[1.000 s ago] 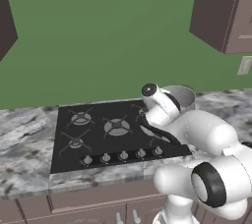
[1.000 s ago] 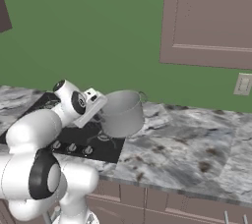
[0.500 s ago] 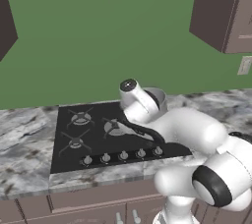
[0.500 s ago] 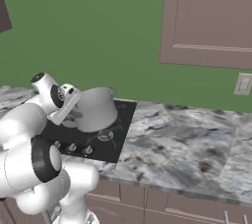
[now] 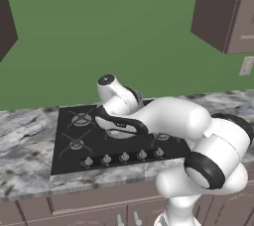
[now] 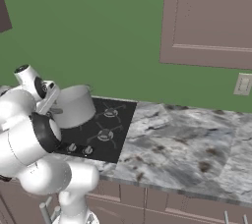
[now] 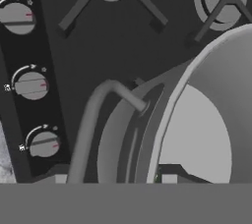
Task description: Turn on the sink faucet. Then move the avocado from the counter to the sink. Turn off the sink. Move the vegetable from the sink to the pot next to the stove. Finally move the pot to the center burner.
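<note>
Pot [image 6: 75,106]: carried leftward since a second ago, from the stove's [image 6: 114,128] right edge to over its middle burners. Gripper [image 7: 147,179]: part-open, jaws astride the pot's rim; handle just beside; knobs [image 7: 30,85] beyond.

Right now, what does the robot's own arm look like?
The arm is glossy white, built of fat rounded segments with dark bands at the joints. A round white cap with a dark centre tops the wrist. No cables show.
</note>
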